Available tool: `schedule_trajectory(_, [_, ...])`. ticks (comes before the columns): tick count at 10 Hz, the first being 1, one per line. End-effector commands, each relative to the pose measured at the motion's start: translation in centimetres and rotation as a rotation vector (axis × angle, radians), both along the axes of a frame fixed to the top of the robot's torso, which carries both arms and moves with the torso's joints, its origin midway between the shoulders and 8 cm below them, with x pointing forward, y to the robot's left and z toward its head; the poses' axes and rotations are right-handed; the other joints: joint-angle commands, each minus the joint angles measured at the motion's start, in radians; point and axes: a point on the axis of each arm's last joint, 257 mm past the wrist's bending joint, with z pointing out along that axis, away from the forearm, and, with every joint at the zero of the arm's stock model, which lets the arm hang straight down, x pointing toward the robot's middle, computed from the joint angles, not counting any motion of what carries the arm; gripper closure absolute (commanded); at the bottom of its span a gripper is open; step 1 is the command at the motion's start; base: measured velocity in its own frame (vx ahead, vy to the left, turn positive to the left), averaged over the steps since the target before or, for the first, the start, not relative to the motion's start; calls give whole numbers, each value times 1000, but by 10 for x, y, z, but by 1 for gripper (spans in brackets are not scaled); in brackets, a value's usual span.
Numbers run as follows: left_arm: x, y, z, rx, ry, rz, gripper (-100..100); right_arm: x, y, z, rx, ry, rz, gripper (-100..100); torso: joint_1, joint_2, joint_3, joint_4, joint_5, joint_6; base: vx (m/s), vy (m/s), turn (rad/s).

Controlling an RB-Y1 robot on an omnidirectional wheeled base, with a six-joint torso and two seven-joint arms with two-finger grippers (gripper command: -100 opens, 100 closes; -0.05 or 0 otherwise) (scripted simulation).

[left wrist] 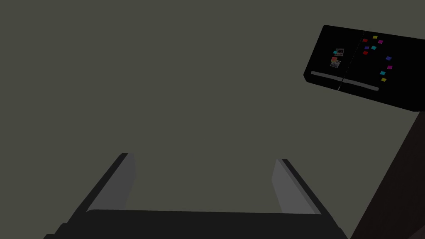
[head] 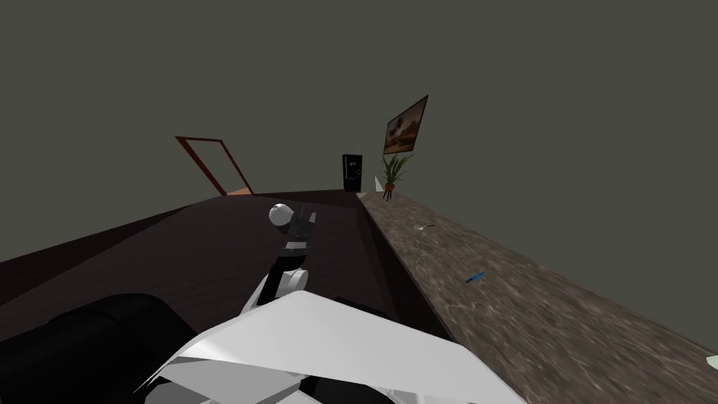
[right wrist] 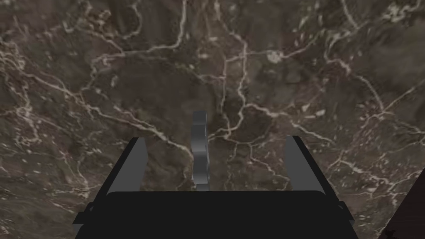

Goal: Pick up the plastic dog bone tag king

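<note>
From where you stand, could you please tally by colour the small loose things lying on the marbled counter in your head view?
Pale grey: 1, a pale grey thing further along the counter, too small to name.
Blue: 1, a blue thing nearer me.
Pale green: 1, a pale green thing cut off by the picture's edge.
Total: 3.

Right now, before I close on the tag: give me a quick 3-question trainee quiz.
1. True or false: the right gripper is shut on the grey tag.
2. Which surface shows behind the tag? A) marble counter B) carpet C) wooden floor
3. Fill in: the fingers of the left gripper stand ____.
Key: 1 false, fingers open, tag between them untouched; 2 A; 3 open.
</note>
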Motion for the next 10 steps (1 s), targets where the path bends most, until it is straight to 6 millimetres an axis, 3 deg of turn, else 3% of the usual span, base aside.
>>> schedule_trajectory(1, [0, 0, 0, 0, 0, 0, 0, -7, 2, -10, 0, -4, -8, -100, 0, 0, 0, 0, 0, 0, 2, -12, 63])
schedule_trajectory(3, [0, 0, 0, 0, 0, 0, 0, -16, 5, -22, -1, -9, -17, -100, 0, 2, 1, 1, 0, 0, -4, -15, 54])
schedule_trajectory(4, [0, 0, 0, 0, 0, 0, 0, -10, 3, -18, 0, -8, -13, -100, 0, 2, 1, 1, 0, 0, -2, -8, 9])
schedule_trajectory(5, [0, 0, 0, 0, 0, 0, 0, -11, 3, -19, -1, -8, -14, 100, 1, 2, 1, 1, 0, 0, 0, 0, 0])
schedule_trajectory(9, [0, 0, 0, 0, 0, 0, 0, -7, 0, -17, -10, -15, -10, 100, -1, 0, -1, -2, -2, 1, 0, -1, 4])
schedule_trajectory(10, [0, 0, 0, 0, 0, 0, 0, -7, 0, -17, -11, -15, -10, 0, -1, 0, -1, -2, -3, 1, 0, 0, 0])
